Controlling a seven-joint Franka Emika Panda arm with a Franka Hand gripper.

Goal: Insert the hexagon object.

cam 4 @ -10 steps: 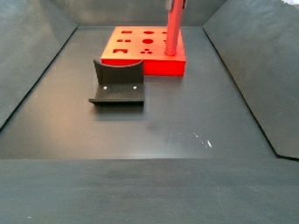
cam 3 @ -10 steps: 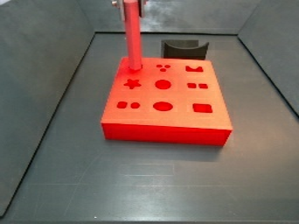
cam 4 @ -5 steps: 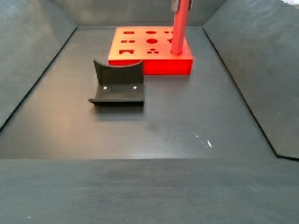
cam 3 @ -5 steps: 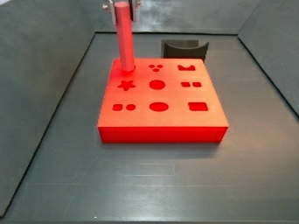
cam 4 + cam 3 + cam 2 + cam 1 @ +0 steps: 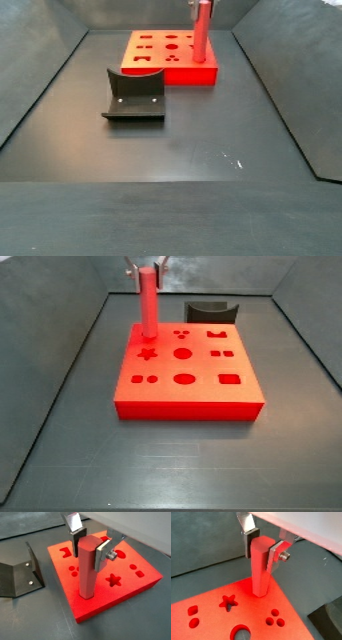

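Note:
The hexagon object (image 5: pixel 148 301) is a long light-red rod and stands upright. My gripper (image 5: pixel 144 268) is shut on its upper end, seen from close in both wrist views (image 5: pixel 263 548) (image 5: pixel 91 548). The silver fingers (image 5: pixel 278 553) clamp two opposite sides of the rod (image 5: pixel 89 572). Its lower end meets the top of the flat red block (image 5: pixel 187 401) at the far left corner, beside the star hole (image 5: pixel 146 353). I cannot tell how deep it sits in a hole. The rod also shows in a side view (image 5: pixel 202 30).
A dark curved block (image 5: pixel 210 311) stands behind the red block by the back wall. The fixture (image 5: pixel 134 95) stands on the floor behind the red block (image 5: pixel 154 55) and shows in a wrist view (image 5: pixel 17 572). Grey walls enclose the floor.
My gripper and the rod have shifted a little sideways and partly back. The red block has shifted slightly with the rod. The grip is unchanged.

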